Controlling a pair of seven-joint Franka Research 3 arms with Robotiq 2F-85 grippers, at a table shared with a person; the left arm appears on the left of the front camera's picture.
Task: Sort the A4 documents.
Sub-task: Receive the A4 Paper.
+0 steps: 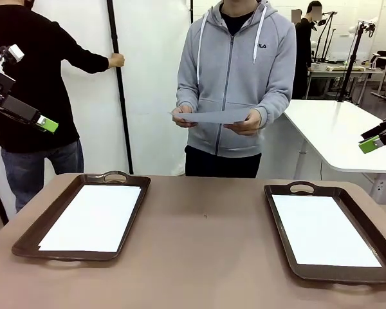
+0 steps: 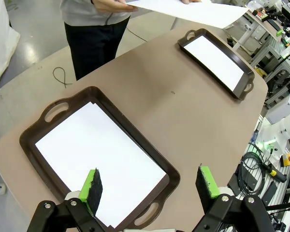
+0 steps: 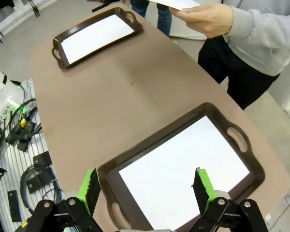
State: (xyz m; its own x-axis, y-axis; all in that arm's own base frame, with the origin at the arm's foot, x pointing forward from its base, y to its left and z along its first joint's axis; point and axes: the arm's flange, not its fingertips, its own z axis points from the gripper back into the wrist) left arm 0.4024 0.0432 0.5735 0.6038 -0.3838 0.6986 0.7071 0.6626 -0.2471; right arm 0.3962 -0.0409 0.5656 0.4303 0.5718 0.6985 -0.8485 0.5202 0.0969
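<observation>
A person in a grey zip hoodie stands at the far side of the brown table (image 1: pixel 206 257) and holds one thin white sheet of A4 paper (image 1: pixel 213 116) flat in both hands, up in the air above the far edge. More white sheets lie flat in two dark brown trays with handles: at least two sheets in the left tray (image 1: pixel 26 243), one in the right tray (image 1: pixel 280 254).

The left gripper (image 2: pixel 151 186) hangs high over the left tray with its green pads spread wide, holding nothing. The right gripper (image 3: pixel 146 183) hangs high over the right tray, also spread wide and empty.

Paper like this is very light, bendy and easy to crease. I think it will flop if pinched at one corner. The best place to take hold looks like the middle of the free near edge of the held sheet, away from the person's fingers. A sheet lying flat in a tray would be hard to pick up.
</observation>
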